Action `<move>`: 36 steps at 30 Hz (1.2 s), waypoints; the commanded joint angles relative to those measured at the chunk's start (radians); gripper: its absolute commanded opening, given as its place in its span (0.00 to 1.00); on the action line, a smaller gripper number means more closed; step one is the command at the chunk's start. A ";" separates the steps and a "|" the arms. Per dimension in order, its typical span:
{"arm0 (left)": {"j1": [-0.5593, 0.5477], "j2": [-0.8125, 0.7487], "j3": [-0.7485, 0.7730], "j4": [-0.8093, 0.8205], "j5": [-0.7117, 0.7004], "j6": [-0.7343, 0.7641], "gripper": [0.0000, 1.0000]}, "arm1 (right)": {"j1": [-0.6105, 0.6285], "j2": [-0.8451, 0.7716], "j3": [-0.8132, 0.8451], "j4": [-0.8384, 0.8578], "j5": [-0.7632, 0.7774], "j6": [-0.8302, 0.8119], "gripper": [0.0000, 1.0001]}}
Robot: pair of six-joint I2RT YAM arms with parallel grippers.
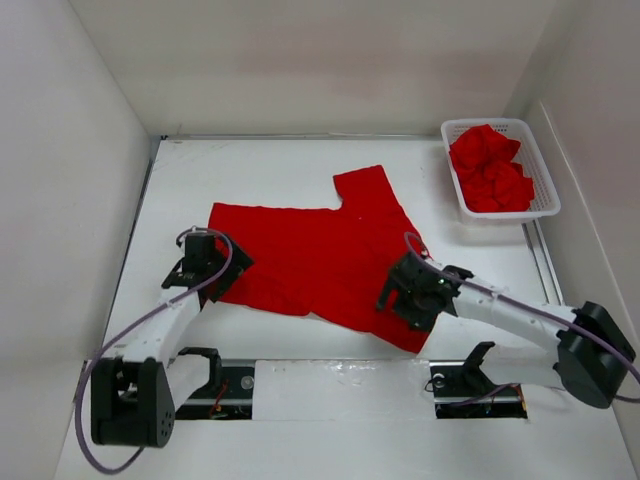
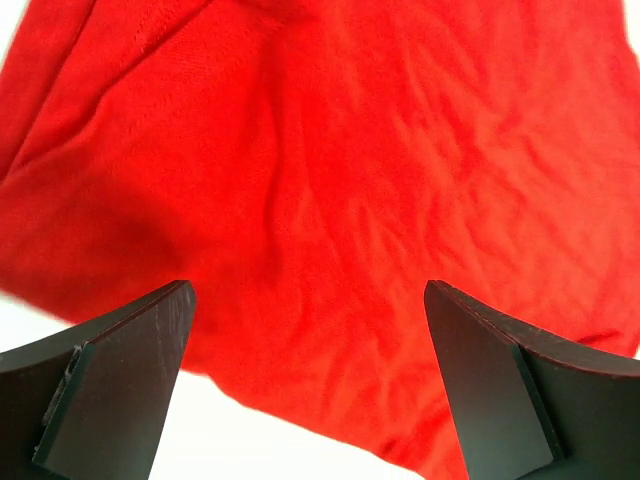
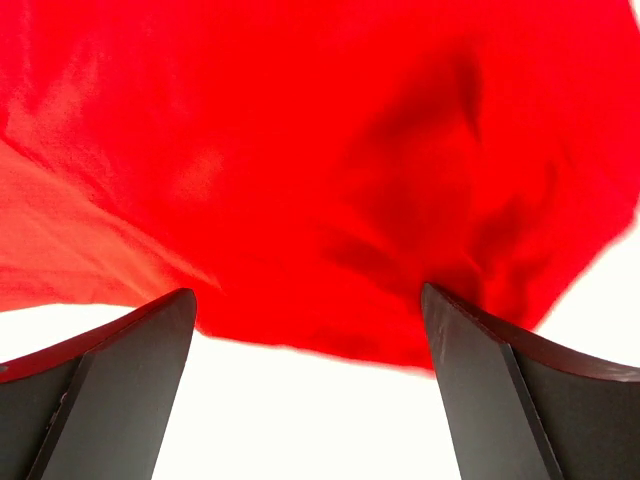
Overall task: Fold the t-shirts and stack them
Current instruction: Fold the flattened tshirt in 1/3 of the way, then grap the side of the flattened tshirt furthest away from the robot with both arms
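Left wrist, t-shirt [image 2: 350, 200] cropped (outline unclear)

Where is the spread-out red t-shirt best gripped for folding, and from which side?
Probably its near edge, one corner per gripper, coming from the arms' side. The spread t-shirt lies flat, so only an edge offers cloth to pinch, and that edge lies on the table at the open left gripper and right gripper.
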 commanded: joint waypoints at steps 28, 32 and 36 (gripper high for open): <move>0.243 0.822 0.978 -0.160 -0.211 0.184 1.00 | -0.473 1.110 1.740 -0.059 0.157 -0.533 1.00; 0.214 0.910 1.048 -0.169 -0.268 0.236 0.96 | -0.524 1.290 1.859 -0.010 0.082 -0.557 1.00; 0.191 0.973 1.102 -0.196 -0.279 0.260 0.93 | -0.549 1.318 1.793 0.105 0.037 -0.558 1.00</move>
